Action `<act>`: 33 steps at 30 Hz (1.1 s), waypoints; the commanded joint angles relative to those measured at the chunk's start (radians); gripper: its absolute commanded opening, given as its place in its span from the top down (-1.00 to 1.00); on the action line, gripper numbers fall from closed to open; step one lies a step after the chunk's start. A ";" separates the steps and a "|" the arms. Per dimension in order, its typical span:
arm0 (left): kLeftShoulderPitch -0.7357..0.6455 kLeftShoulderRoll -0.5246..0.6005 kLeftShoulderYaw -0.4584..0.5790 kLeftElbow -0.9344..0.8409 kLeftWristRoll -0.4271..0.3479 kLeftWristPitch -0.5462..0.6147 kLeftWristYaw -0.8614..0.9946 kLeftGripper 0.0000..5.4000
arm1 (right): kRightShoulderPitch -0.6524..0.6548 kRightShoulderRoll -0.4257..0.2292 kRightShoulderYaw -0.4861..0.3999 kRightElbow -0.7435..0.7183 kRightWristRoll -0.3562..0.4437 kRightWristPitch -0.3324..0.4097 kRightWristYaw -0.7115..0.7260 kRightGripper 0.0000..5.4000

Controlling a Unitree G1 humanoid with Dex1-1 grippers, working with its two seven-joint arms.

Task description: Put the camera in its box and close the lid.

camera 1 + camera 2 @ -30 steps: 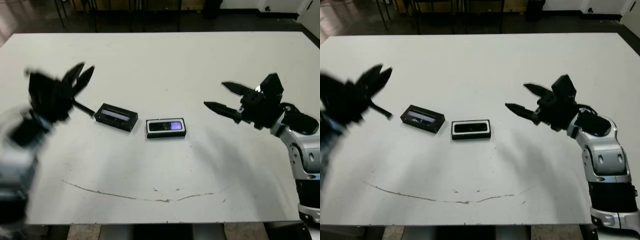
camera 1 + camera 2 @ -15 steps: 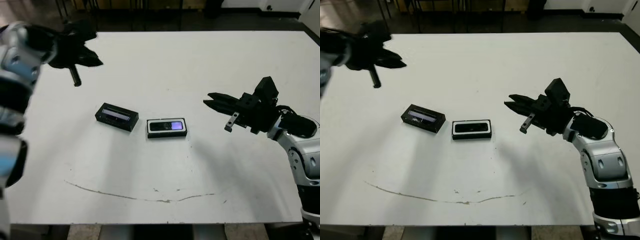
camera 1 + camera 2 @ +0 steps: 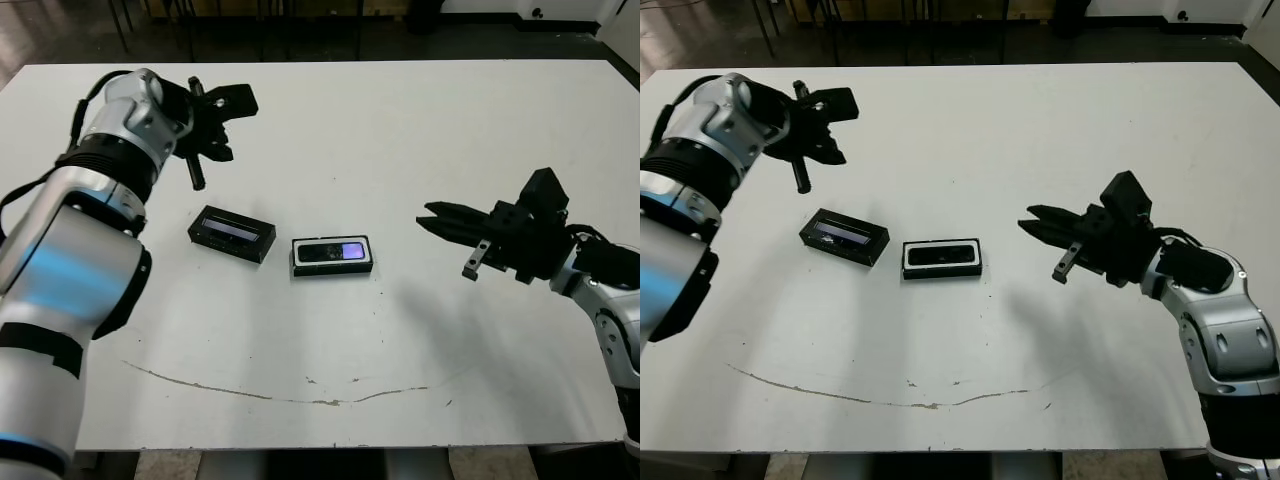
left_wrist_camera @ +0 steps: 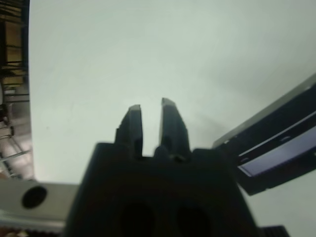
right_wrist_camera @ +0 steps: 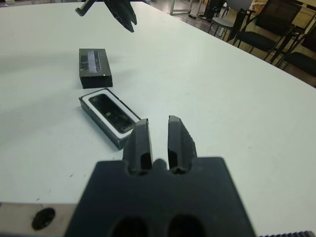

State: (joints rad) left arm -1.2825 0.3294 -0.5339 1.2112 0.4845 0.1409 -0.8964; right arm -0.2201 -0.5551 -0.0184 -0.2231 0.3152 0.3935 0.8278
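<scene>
White-lined, the box already has the camera lying in it, purplish screen up, so the first half looks done. What remains is the lid, which lies uncovered just beside the box on the side away from the right gripper. That gripper hangs well apart with fingers nearly together and empty; the left gripper, raised beyond the lid, is likewise nearly closed on nothing.

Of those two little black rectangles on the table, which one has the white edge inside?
The box, the one nearer the right gripper. A white lining runs inside its black rim, and the camera lies in it. The lid beside it is all black with a pale window strip.
</scene>
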 commanded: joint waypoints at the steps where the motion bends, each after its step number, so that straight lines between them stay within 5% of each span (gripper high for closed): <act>1: 0.059 0.000 -0.041 0.026 0.052 -0.058 -0.003 1.00 | 0.023 -0.018 0.004 0.004 -0.002 -0.012 0.009 1.00; 16: 0.148 0.026 -0.108 0.034 0.159 -0.187 -0.028 1.00 | 0.050 -0.007 0.018 0.017 -0.005 -0.066 0.016 1.00; 33: 0.279 0.186 -0.076 -0.213 0.114 -0.243 -0.296 1.00 | 0.050 -0.007 0.029 0.031 0.006 -0.056 0.006 1.00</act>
State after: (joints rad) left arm -1.0704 0.4936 -0.6059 1.0150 0.6060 -0.1121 -1.1505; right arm -0.1823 -0.5570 0.0022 -0.1963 0.3201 0.3154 0.8357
